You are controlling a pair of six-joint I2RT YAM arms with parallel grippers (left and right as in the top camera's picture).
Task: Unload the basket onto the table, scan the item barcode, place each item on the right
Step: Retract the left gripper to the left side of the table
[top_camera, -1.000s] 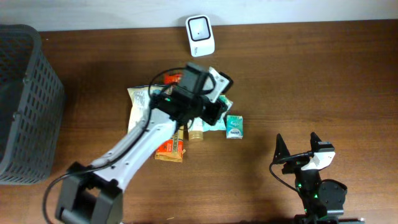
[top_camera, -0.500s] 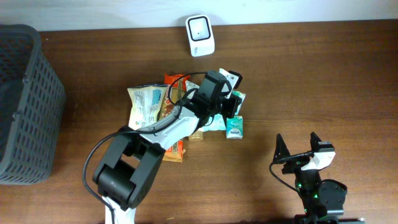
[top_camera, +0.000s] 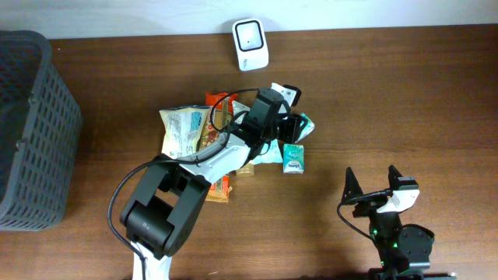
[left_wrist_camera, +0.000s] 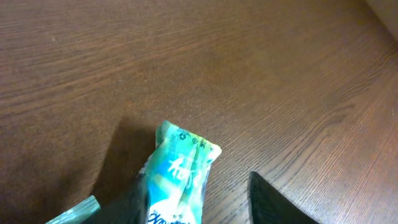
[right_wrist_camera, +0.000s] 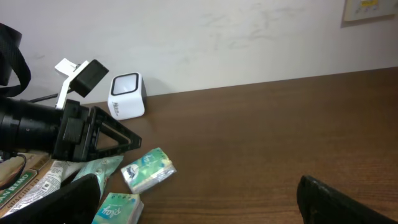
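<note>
basket [top_camera: 31,124] far left on bench [top_camera: 436,93] | snack pile [top_camera: 183,132] centre-left | scanner [top_camera: 250,44] at rear bench edge | left jaws spread apart, gripping nothing | green packet [left_wrist_camera: 181,168] flat on bench at their tips, right of pile | right jaws wide apart, empty, front right
</note>
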